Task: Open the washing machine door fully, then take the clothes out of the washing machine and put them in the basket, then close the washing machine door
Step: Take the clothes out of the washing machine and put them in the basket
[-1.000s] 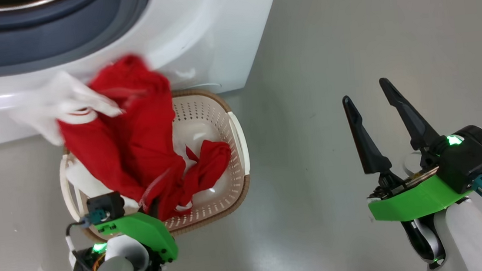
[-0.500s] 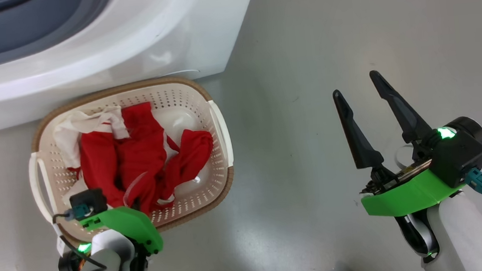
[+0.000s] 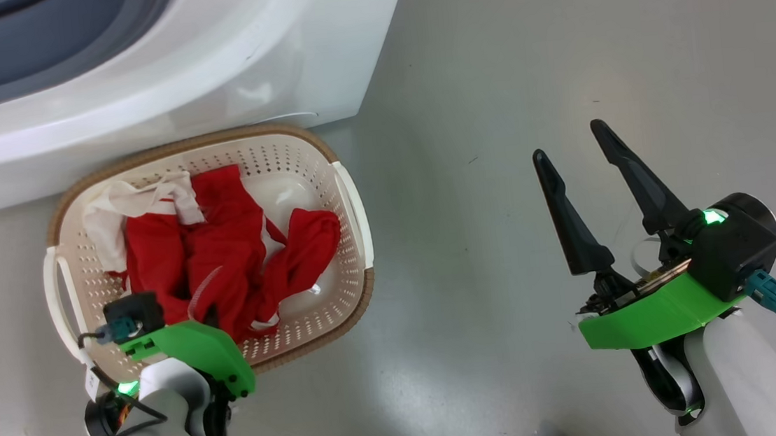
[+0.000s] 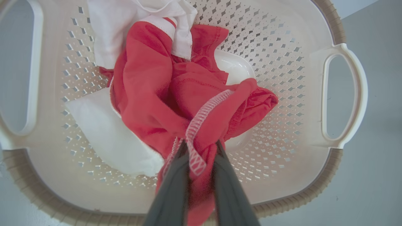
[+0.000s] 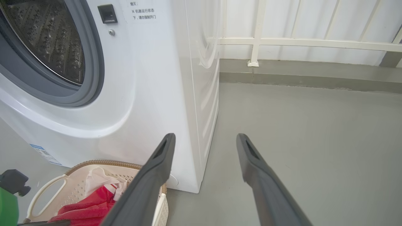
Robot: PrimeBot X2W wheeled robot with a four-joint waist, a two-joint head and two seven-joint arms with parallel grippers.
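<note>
The clothes [image 3: 222,253], red with white panels, lie heaped in the cream basket [image 3: 212,138] on the floor in front of the washing machine [image 3: 241,62]. In the left wrist view my left gripper [image 4: 199,146] is shut on a red fold with a white stitched hem [image 4: 150,94], just above the basket's perforated wall [image 4: 282,62]. Its green wrist mount [image 3: 189,351] hangs over the basket's near rim. My right gripper [image 3: 569,140] stands open and empty above bare floor, right of the basket. The washing machine door is out of view.
The machine's open mouth shows the steel drum [image 5: 47,40] and grey rubber ring [image 5: 91,62]. Grey floor [image 3: 487,62] stretches right of the machine. A white railing [image 5: 257,40] and a low kerb run along the back.
The clothes, which hung in front of the machine a second ago, have dropped into the basket. My left gripper still holds a fold. The head camera has shifted; the right gripper stays open.
</note>
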